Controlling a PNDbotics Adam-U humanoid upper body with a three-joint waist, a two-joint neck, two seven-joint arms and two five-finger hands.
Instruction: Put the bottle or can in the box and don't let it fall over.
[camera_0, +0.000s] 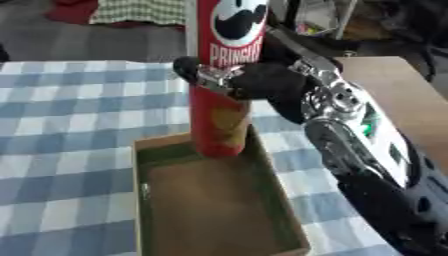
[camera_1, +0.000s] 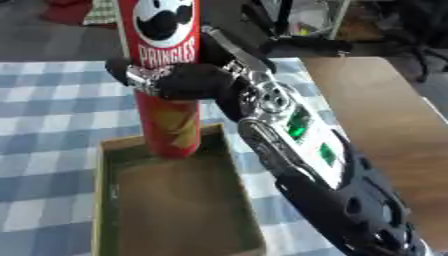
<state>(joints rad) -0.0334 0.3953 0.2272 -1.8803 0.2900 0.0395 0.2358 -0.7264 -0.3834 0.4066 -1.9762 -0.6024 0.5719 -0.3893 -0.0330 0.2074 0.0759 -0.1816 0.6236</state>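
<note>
On the checked counter (camera_0: 70, 115), the open cardboard box (camera_0: 293, 220) awaits a tall red Pringles can (camera_0: 223, 115), upright above the box, the right robot hand (camera_0: 254, 80) wrapped around it; lowering and release remain, apparently.

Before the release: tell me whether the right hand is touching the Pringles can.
Touching. In the left eye view the right hand has its fingers curled round the middle of the upright Pringles can, whose base is above the cardboard box.
</note>
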